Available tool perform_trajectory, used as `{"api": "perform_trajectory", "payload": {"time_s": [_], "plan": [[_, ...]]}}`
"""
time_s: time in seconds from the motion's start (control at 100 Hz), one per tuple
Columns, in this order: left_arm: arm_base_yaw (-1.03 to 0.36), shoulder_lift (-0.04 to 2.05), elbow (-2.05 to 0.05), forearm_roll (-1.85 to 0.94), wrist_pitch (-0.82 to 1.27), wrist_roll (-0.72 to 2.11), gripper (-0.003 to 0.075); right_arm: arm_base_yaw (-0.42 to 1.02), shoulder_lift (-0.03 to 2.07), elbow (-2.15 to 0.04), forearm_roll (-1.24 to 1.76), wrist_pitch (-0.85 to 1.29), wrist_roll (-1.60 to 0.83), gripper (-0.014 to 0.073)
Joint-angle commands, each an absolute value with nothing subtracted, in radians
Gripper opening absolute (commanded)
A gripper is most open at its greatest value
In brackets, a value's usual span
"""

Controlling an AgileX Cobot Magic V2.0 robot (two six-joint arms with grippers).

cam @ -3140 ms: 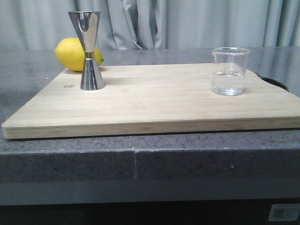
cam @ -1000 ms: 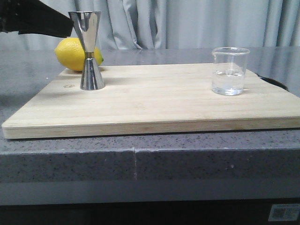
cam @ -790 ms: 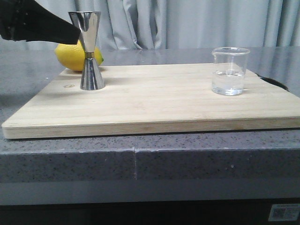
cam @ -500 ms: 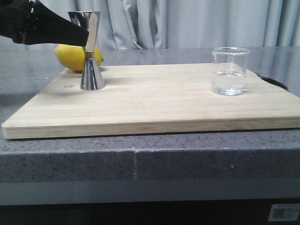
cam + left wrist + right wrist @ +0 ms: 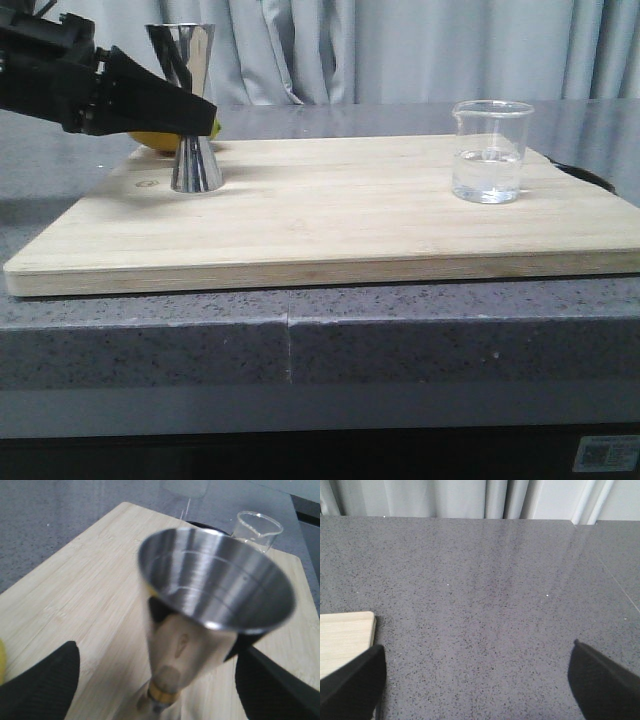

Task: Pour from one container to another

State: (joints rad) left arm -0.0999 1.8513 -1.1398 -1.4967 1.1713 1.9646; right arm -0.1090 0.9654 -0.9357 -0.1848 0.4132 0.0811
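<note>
Your work surface is a speckled grey stone counter (image 5: 400, 330) backed by pale grey curtains (image 5: 420, 50), with a light bamboo cutting board (image 5: 330, 215) laid flat on it. On the board's left rear stands your mirror-steel jigger (image 5: 190, 110), upright. Your left gripper (image 5: 190, 115) straddles its narrow waist, fingers spread either side, not clamped. A lemon (image 5: 150, 140) sits just behind it. The clear glass beaker (image 5: 489, 151), part filled, stands on the board's right. Your right gripper (image 5: 475, 690) hangs spread over bare counter.
</note>
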Motion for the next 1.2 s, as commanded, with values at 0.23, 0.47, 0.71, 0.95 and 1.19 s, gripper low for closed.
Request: {"api": "perform_trajectory", "payload": {"time_s": [0.23, 0.47, 0.71, 0.95, 1.19], "plan": [[-0.129, 1.808, -1.167, -1.585, 1.270, 1.977, 0.0531, -0.108, 0.957, -0.968, -0.204, 0.329, 0.077, 0.0668], [-0.129, 1.808, -1.167, -1.585, 1.270, 1.977, 0.0385, -0.108, 0.969, -0.968, -0.204, 0.329, 0.077, 0.0668], [-0.129, 1.808, -1.167, -1.585, 1.270, 1.977, 0.0270, -0.108, 1.005, -0.968, -0.197, 0.329, 0.077, 0.0668], [-0.129, 1.808, -1.167, -1.585, 1.261, 1.977, 0.0142, -0.108, 1.018, -0.966, -0.197, 0.329, 0.077, 0.0668], [-0.129, 1.808, -1.167, -1.585, 1.261, 1.977, -0.0008, -0.108, 1.018, -0.966, -0.197, 0.325, 0.077, 0.0668]]}}
